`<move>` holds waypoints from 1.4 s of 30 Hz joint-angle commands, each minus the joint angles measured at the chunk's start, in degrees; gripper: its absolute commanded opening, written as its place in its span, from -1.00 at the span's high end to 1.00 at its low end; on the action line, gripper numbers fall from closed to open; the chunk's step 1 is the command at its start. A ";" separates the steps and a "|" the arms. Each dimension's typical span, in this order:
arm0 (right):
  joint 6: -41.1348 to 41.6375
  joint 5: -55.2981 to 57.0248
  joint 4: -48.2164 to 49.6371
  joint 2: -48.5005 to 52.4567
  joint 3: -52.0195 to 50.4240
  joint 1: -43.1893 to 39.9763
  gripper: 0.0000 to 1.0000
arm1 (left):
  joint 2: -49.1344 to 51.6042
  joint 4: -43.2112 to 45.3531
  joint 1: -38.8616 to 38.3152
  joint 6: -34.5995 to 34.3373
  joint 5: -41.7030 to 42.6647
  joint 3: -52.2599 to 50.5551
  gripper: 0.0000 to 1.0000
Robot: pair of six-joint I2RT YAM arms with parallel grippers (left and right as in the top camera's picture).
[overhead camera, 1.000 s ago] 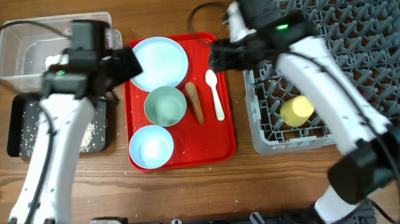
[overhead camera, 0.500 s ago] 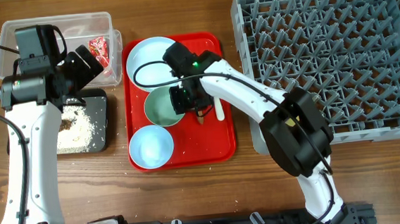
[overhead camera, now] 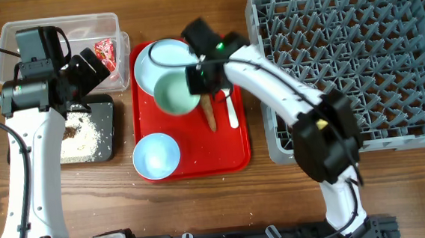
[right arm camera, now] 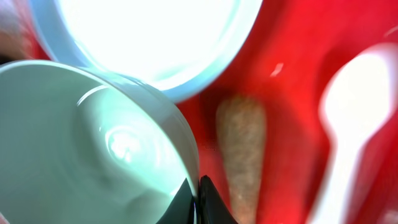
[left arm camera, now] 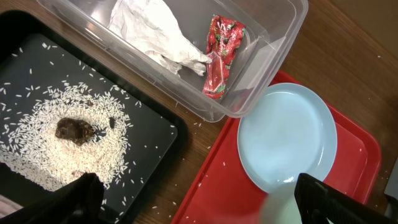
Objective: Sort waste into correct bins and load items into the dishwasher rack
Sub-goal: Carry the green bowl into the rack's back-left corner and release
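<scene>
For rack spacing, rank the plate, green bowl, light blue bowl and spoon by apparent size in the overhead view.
1. plate, though partly covered.
2. green bowl and light blue bowl look alike. The green one is tilted, possibly raised, so unsure.
3. spoon.

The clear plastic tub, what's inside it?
A crumpled white napkin and a red snack wrapper lie in the clear tub. The left arm hides part of its floor from overhead; the wrist view crops one end.

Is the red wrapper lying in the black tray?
No, the red wrapper lies in the clear tub beside the white napkin, while the black tray holds rice crumbs and a brown lump.
</scene>
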 commanded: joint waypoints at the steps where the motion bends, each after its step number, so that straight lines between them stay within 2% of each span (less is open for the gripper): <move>1: -2.71 9.35 -1.75 -10.36 6.95 -3.21 0.92 | -0.20 0.00 0.28 -0.70 -0.17 0.55 -1.00; 3: -2.43 26.45 -1.55 -16.00 6.95 -6.21 0.91 | -0.20 0.00 0.28 -0.68 -0.17 0.55 -1.00; 5: -0.98 51.65 -1.57 -17.59 6.91 -9.25 0.91 | -0.20 0.00 0.28 -0.68 -0.17 0.55 -1.00; 7: -2.95 65.55 1.29 -15.61 6.25 -11.91 0.91 | -0.20 0.00 0.28 -0.70 -0.17 0.55 -1.00; 8: -7.17 68.48 4.74 -14.14 5.97 -13.09 0.91 | -0.20 0.00 0.28 -0.70 -0.17 0.55 -1.00; 9: -11.98 70.51 8.37 -12.61 5.86 -14.08 0.91 | -0.20 0.02 0.28 -0.70 -0.17 0.55 -1.00; 12: -35.10 77.44 23.74 -5.18 5.86 -16.04 0.91 | -0.20 0.00 0.28 -0.70 -0.17 0.55 -1.00; 15: -54.47 81.55 36.87 0.79 5.84 -16.04 0.91 | -0.20 0.00 0.28 -0.68 -0.17 0.55 -1.00; 17: -61.44 81.57 41.13 3.54 5.84 -16.04 0.91 | -0.20 0.00 0.28 -0.70 -0.17 0.55 -1.00; 20: -62.62 81.29 41.64 6.43 5.77 -15.65 0.91 | -0.20 0.00 0.28 -0.70 -0.17 0.55 -1.00; 25: -62.36 78.68 36.98 9.53 5.73 -14.51 0.91 | -0.20 0.00 0.28 -0.70 -0.17 0.55 -1.00; 29: -59.04 76.94 33.35 9.90 5.73 -12.24 0.91 | -0.20 0.00 0.28 -0.68 -0.17 0.55 -1.00; 30: -59.06 76.08 32.22 9.90 5.73 -11.76 0.85 | -0.20 0.00 0.28 -0.70 -0.17 0.55 -1.00; 31: -59.12 75.91 31.39 9.90 5.73 -11.30 0.45 | -0.20 0.00 0.28 -0.70 -0.17 0.55 -1.00; 32: -59.28 75.93 31.12 9.90 5.73 -10.88 0.15 | -0.20 0.00 0.28 -0.68 -0.17 0.55 -1.00; 33: -59.25 75.93 31.15 9.90 5.73 -10.64 0.08 | -0.20 0.00 0.28 -0.70 -0.17 0.55 -1.00; 34: -59.71 75.95 31.15 9.90 5.73 -10.27 -0.11 | -0.20 0.00 0.28 -0.70 -0.17 0.55 -1.00; 37: -59.69 76.50 31.17 9.88 5.75 -9.44 -0.45 | -0.20 0.00 0.28 -0.70 -0.17 0.55 -1.00; 38: -59.67 76.81 31.23 9.86 5.79 -8.94 -0.63 | -0.20 0.00 0.28 -0.70 -0.17 0.55 -1.00; 39: -59.65 76.81 31.67 9.75 5.81 -8.44 -1.00 | -0.20 0.00 0.28 -0.68 -0.17 0.55 -1.00; 42: -59.49 76.35 32.26 8.66 5.86 -7.58 -0.99 | -0.20 0.00 0.28 -0.68 -0.17 0.55 -1.00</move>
